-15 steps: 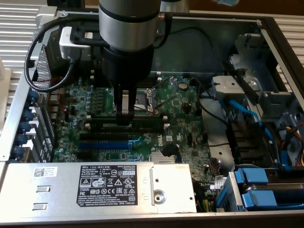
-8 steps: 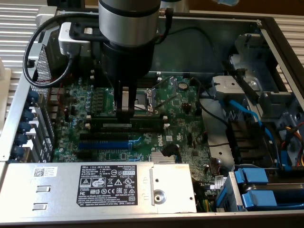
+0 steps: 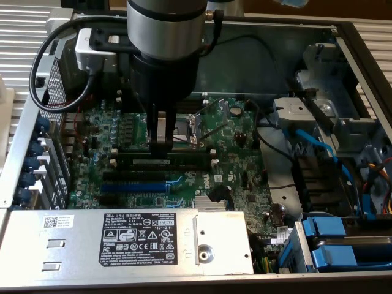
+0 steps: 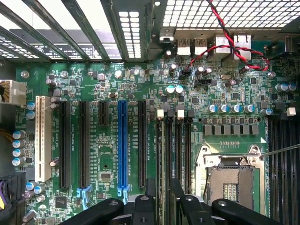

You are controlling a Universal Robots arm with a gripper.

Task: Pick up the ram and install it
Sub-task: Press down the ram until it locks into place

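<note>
The ram, a long dark stick with a pale label strip, stands on edge in one of the black memory slots on the green motherboard, with white clips at its ends. My gripper hangs straight down over the middle of the ram, its fingertips reaching down to the stick's top edge. In the wrist view the two dark fingers are held apart, and my gripper is open over the row of memory slots. I cannot tell whether the fingers touch the ram.
A blue expansion slot lies just beside the memory slots. The processor socket is behind the gripper. A silver labelled metal box fills the near side. Blue cables and drive bays crowd the exterior view's right. Red-black wires cross the board's edge.
</note>
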